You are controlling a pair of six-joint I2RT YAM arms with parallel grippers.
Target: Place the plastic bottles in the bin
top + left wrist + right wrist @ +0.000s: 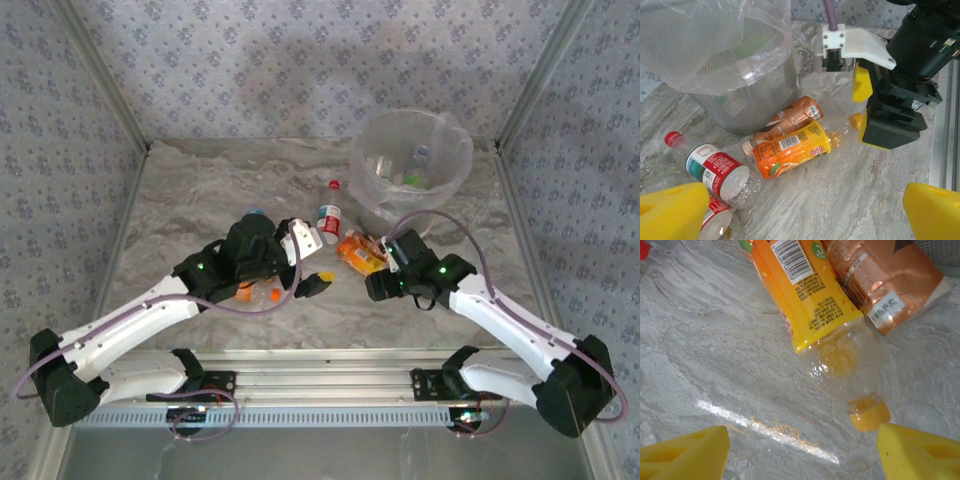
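Observation:
Several plastic bottles lie on the marble table in front of the bin (410, 165), a metal mesh basket with a clear bag liner (715, 45). An orange-label bottle (790, 148) (807, 297) lies against a brown-label bottle (792, 116) (880, 280). Two red-label bottles (715, 170) lie to their left. My left gripper (805, 217) (316, 262) hovers open over bare table near the orange bottle. My right gripper (802, 455) (866, 107) is open and low, its right finger (920, 452) beside the orange bottle's cap (869, 413). Nothing is between either pair of fingers.
More bottles lie inside the bin (415, 180). A red-capped bottle (329, 215) lies left of the bin. Small orange items (258, 293) lie under the left arm. Patterned walls close the table on three sides.

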